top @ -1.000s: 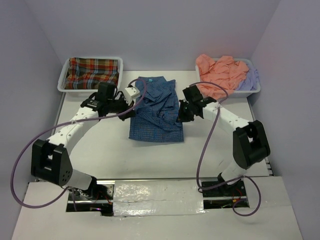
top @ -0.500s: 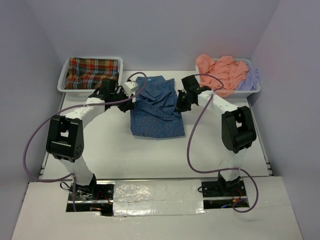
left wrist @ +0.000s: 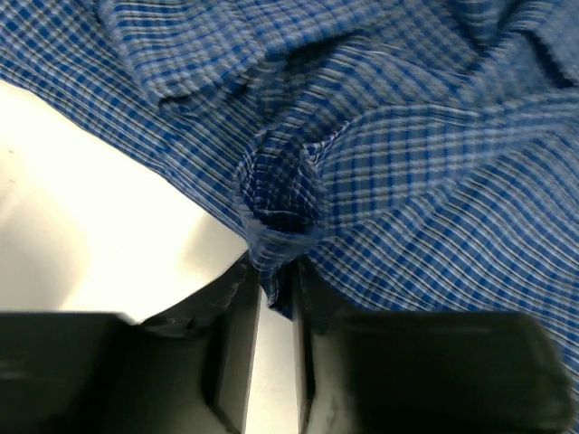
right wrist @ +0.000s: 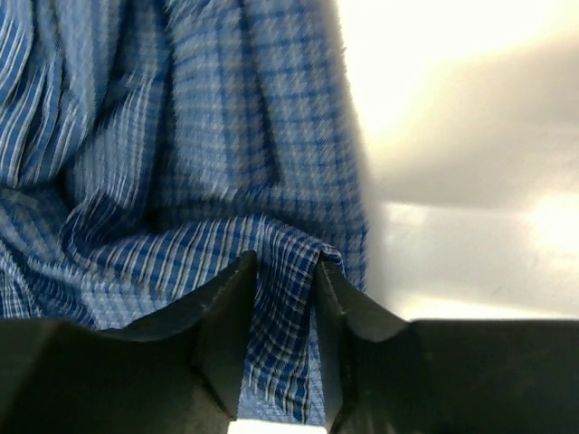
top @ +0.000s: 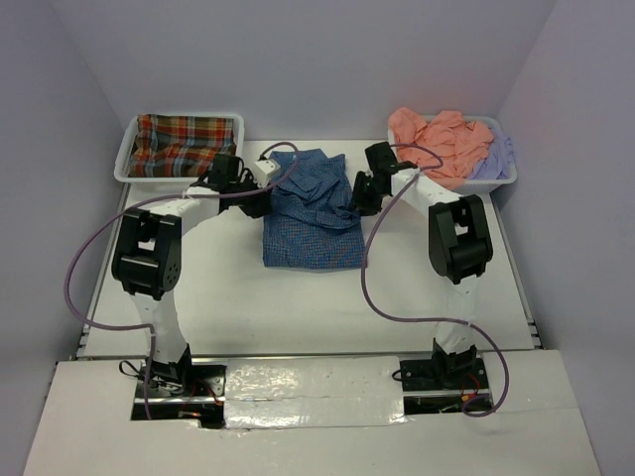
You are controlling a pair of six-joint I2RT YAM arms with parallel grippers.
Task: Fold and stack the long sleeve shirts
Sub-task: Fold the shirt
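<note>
Both arms have stretched farther up the table (top: 218, 297) than a second ago. The left gripper (left wrist: 276, 271) stands narrowly apart, with a puckered fold of the blue shirt (top: 310, 213) loose between its fingers. The right gripper (right wrist: 283, 271) is likewise slightly parted, and the shirt's edge lies across its gap. The shirt sits mid-table between the grippers, its long axis running near to far and its collar at the far end.
</note>
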